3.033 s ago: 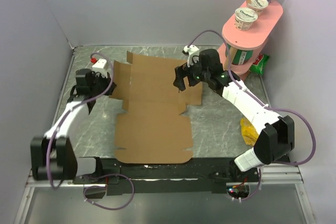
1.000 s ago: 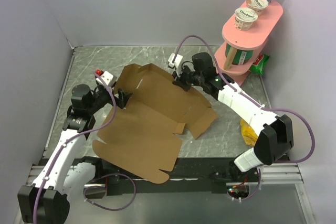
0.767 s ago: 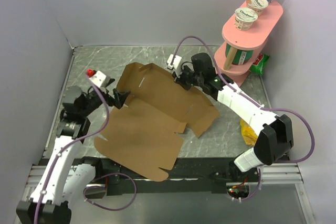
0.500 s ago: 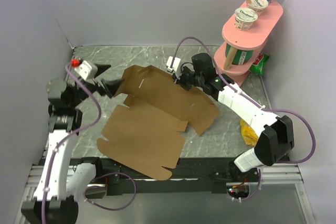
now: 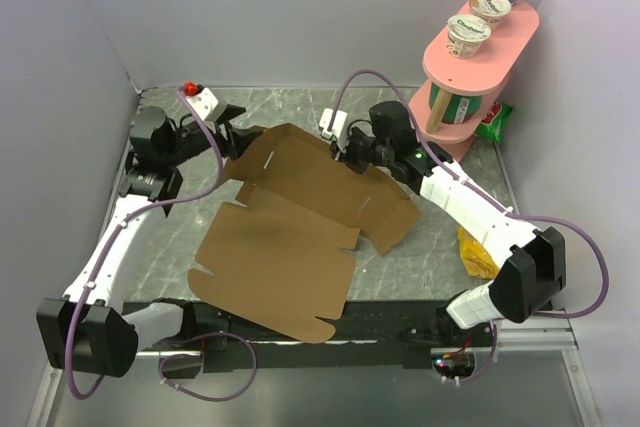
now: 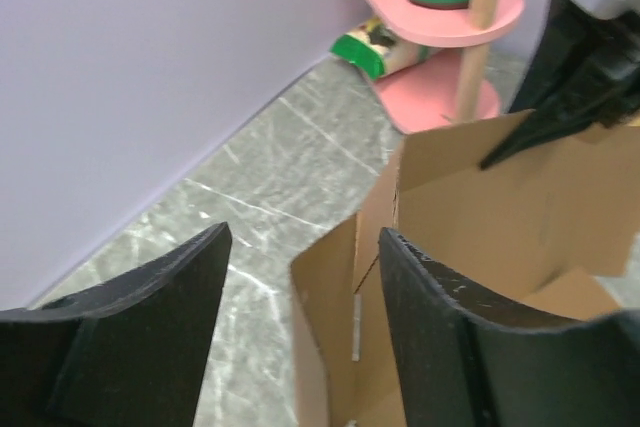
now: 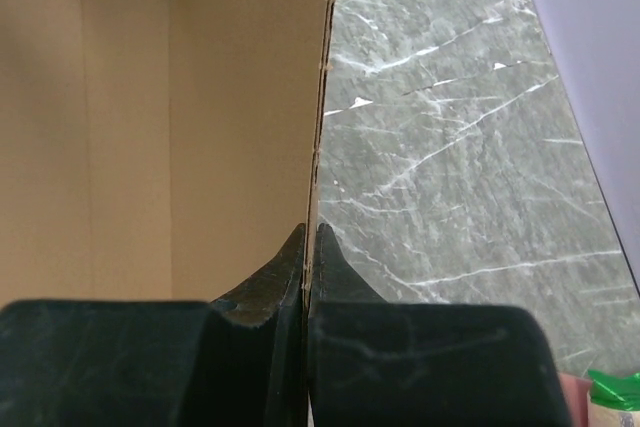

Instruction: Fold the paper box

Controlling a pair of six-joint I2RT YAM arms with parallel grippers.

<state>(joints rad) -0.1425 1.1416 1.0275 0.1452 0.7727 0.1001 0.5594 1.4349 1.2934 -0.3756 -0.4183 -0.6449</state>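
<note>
The paper box (image 5: pixel 290 237) is lying partly unfolded on the worktop (image 5: pixel 430 247) in the middle of the frame, with its upper panel tilting up off the surface. The right gripper (image 7: pixel 310 239) is pinching that panel's top edge, fingers pressed together on the cardboard. The left gripper (image 6: pixel 300 242) is hovering spread wide at the upper left, just beside the box's corner and not touching it.

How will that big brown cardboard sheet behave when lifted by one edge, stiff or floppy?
Probably light: the right end effector holds the cardboard sheet by one thin edge. Likely stiff within panels but hinging at creases, since the far part is raised while the near part lies flat.
</note>
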